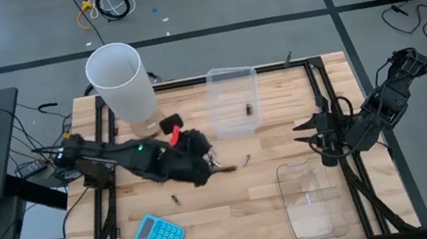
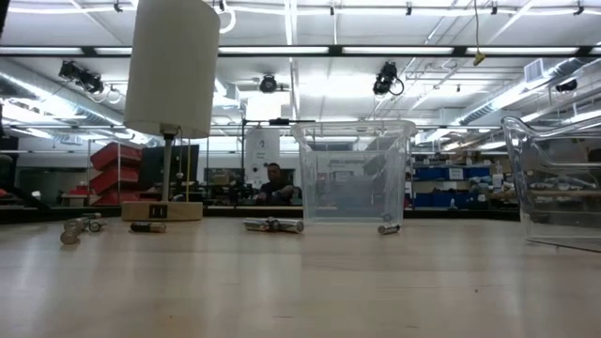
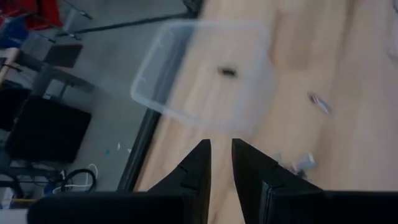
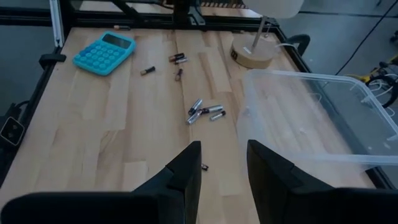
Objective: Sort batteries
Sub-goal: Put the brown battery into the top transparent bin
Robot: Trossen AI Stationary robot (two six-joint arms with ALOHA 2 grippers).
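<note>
Several small batteries lie on their sides on the wooden table: a cluster (image 4: 205,112) near the middle, also in the high view (image 1: 223,168), and others (image 4: 177,58) toward the blue calculator (image 1: 159,234). One battery (image 1: 248,109) lies inside the far clear tub (image 1: 233,99). My left gripper (image 3: 221,146) hangs above the table's middle (image 1: 206,155), pointing at the far tub. Its fingers stand a narrow gap apart with only wood showing between them. My right gripper (image 4: 224,158) is open and empty at the right (image 1: 313,133).
A second clear tub (image 1: 314,198) stands at the near right with nothing in it. A lamp with a white shade (image 1: 118,81) and a round base (image 4: 252,56) stands at the far left. Black frame rails (image 1: 105,198) run along the table's sides.
</note>
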